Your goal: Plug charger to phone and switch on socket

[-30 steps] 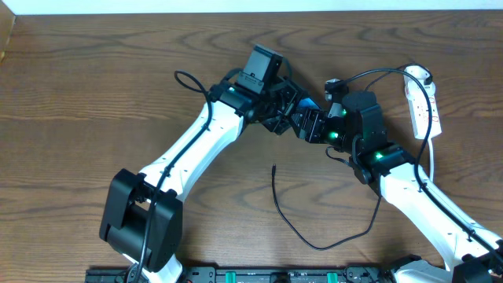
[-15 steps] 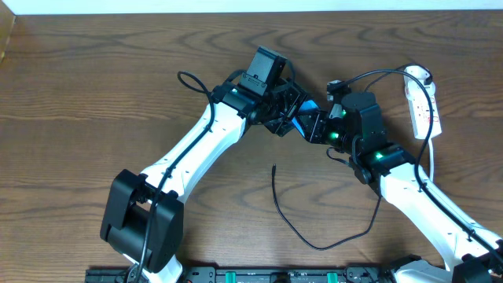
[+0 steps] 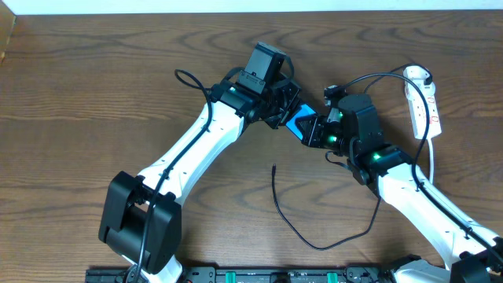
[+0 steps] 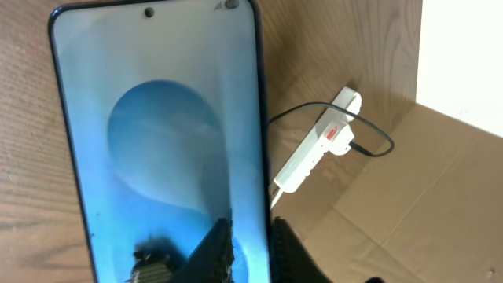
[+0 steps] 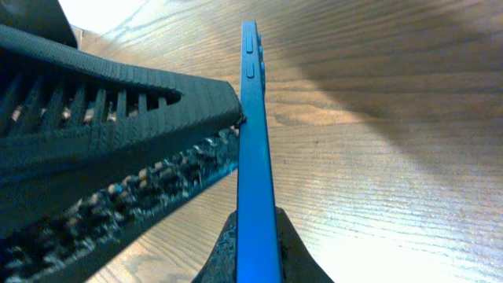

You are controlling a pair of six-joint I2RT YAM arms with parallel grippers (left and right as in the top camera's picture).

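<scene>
1. The charger (image 3: pixel 273 182) lies loose on the surface (image 3: pixel 94 94), toward the near edge and right of centre. Its thin black cable curves in an open loop. The free plug tip (image 3: pixel 273 167) points toward the far edge and touches nothing. It lies apart from the phone, on the phone's near side.

2. The phone (image 3: pixel 299 119) is beyond the plug tip, near the middle of the surface, between the two grippers. It is tilted, so the overhead view shows a cyan patch. It is held clear of the surface.

3. The left gripper (image 3: pixel 284 110) has its jaws clamped on the phone. One finger (image 4: pixel 222 250) lies across the lit screen and the other sits behind the edge.

4. The right gripper (image 3: pixel 313 130) has its jaws drawn narrow, gripping the phone by both faces. Its wrist view looks along the thin side with the buttons.

5. The socket (image 3: pixel 421 98) lies near the far right corner, well apart from the phone. Red switch marks show on its white body.
</scene>
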